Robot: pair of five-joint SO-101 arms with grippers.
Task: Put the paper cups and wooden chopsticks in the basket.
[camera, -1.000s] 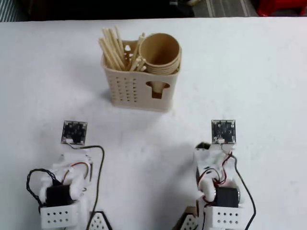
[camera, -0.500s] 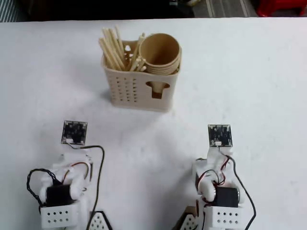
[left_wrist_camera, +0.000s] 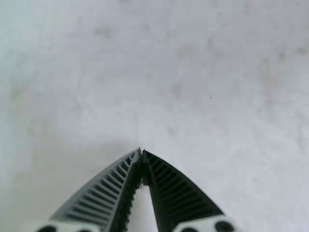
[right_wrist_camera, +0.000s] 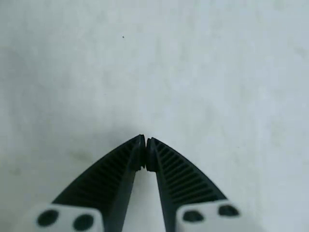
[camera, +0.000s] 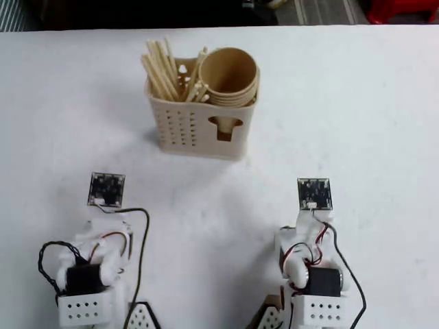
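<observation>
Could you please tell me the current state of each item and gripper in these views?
Basket: upright, filled.
Paper cups: nested, upright in the basket.
Wooden chopsticks: standing in the basket beside the cups.
Left gripper: shut, empty.
Right gripper: shut, empty.

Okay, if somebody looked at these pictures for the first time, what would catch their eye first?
The beige basket at the far middle of the white table, holding a stack of paper cups beside a bundle of wooden chopsticks. Then the two arms folded at the near edge, both with jaws shut over bare tabletop.
</observation>
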